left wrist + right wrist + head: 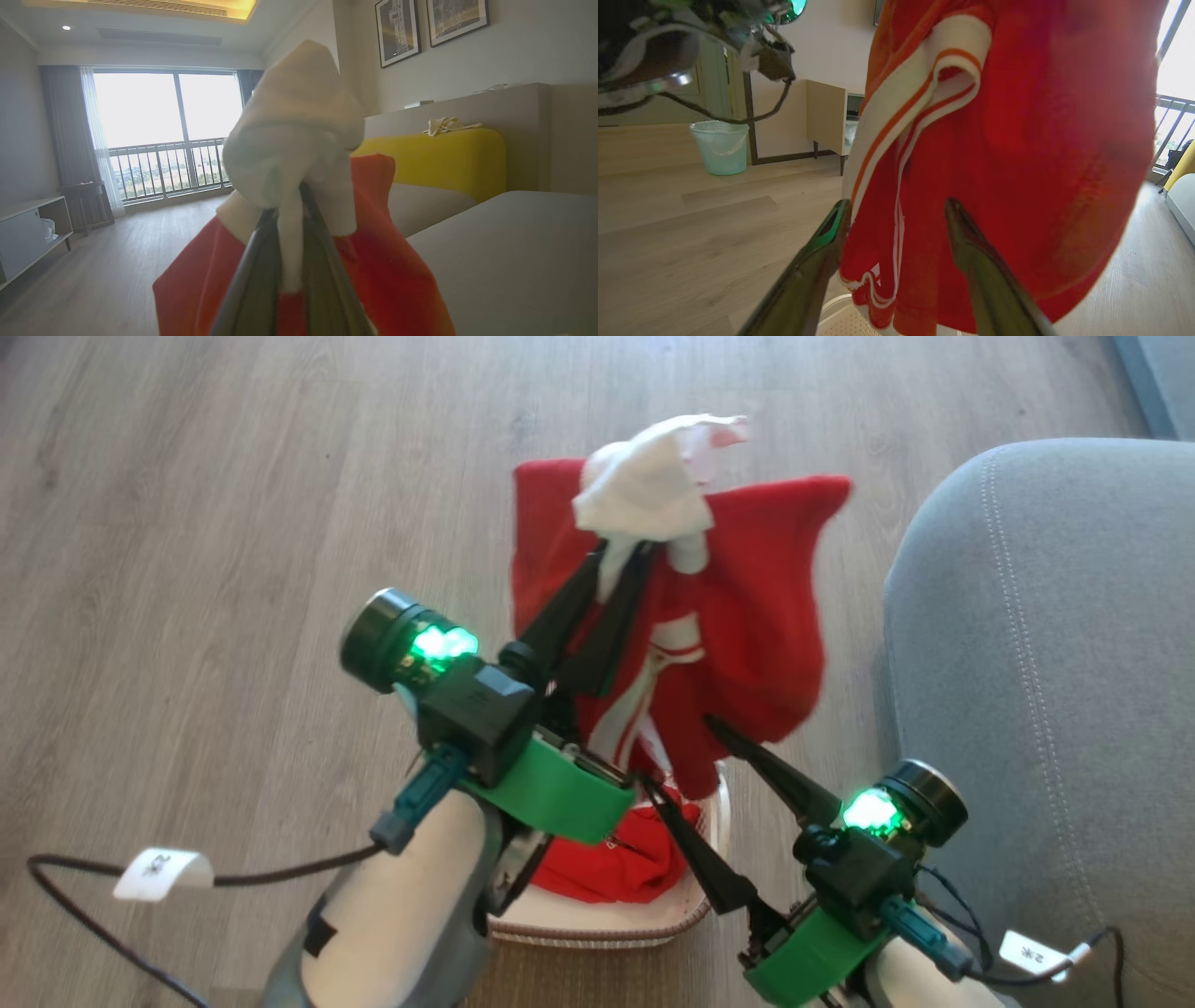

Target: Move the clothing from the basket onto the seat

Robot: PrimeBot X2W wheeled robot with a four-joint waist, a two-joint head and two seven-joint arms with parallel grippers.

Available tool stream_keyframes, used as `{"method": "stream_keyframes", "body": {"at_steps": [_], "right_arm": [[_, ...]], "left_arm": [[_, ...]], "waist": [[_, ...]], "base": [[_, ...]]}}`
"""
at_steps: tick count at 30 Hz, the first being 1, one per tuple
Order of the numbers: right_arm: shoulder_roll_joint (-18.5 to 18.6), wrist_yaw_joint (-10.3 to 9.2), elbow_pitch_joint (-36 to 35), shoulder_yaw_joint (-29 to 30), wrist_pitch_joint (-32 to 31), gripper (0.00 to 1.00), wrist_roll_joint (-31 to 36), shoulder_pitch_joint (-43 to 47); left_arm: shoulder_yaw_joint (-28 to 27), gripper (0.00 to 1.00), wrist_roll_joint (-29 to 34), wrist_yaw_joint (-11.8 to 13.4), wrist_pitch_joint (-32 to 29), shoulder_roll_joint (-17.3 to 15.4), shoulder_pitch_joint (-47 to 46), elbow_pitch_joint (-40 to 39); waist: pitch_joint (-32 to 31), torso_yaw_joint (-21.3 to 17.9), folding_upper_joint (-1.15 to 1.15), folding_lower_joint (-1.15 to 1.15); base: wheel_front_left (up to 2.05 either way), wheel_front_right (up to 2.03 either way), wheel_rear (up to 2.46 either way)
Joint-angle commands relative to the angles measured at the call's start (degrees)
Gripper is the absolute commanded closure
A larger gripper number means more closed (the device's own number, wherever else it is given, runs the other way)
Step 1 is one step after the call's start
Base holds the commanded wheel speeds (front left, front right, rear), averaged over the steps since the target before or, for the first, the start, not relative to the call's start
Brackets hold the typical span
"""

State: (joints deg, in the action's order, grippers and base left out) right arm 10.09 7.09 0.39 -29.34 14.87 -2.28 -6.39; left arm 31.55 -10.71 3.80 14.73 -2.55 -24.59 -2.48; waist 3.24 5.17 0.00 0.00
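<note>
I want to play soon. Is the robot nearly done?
Not nearly. Done: a red and white bundle hangs above the basket. In hand: the left gripper pinches it; right gripper open. Left: put it on the seat, then fetch the red garment in the basket.

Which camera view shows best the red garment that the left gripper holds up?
The head view: the red garment hangs almost whole from the shut left gripper, above the basket. The left wrist view gives a pinched white bunch and red folds close up; the right wrist view, red cloth with white trim.
</note>
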Motion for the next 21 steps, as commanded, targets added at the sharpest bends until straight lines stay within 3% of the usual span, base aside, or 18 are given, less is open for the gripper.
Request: {"method": "stream_keyframes", "body": {"at_steps": [1, 21], "right_arm": [[-0.8, 0.40, -1.1, -0.2, 0.1, 0.00, 0.5, -2.3], [-5.1, 0.40, 6.6, 4.1, 0.1, 0.00, 8.3, -6.6]], "left_arm": [[-0.8, 1.00, -0.5, 0.6, 0.3, -0.3, -3.3, -2.5], [9.0, 1.00, -2.8, 1.2, 0.3, -0.3, -4.3, -2.5]], "waist": [[0.0, 0.3, 0.00, 0.00], [-0.7, 1.4, 0.00, 0.00]], "base": [[0.00, 0.00, 0.00], [0.00, 0.00, 0.00]]}}
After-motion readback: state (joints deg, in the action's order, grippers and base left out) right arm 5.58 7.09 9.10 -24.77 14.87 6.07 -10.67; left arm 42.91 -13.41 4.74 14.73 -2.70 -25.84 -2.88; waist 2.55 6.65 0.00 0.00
